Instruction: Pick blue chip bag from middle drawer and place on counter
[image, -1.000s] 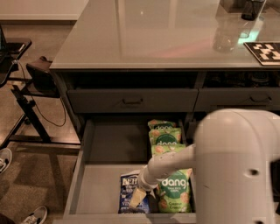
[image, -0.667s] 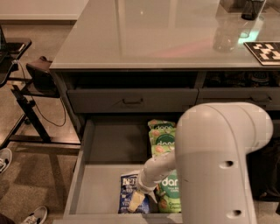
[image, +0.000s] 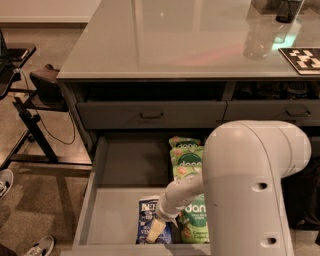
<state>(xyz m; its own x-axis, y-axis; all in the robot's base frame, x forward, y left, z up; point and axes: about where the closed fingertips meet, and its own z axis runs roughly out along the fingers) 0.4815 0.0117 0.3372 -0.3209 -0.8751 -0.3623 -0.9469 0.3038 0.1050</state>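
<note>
Bag: the blue chip bag (image: 145, 223) lay flat in the near part of the open middle drawer (image: 114, 212), close to its front edge and just left of the green bags (image: 187, 161).
Heading: its long axis ran near to far, with the white top band and logo at the far end and the lettering upright to the camera.
Gripper: the gripper (image: 156, 230) sat low in the drawer on the bag's right half, touching or almost touching it; whether it was released or clenched could not be told.
Arm: the white arm housing (image: 252, 190) filled the near right and hid part of the green bags.
Counter: the counter (image: 165, 45) spread across the far side, above the drawer.
Change: against a second earlier, the housing stood further left and covered more of the green bags; bag and gripper had kept nearly the same spot.
</note>
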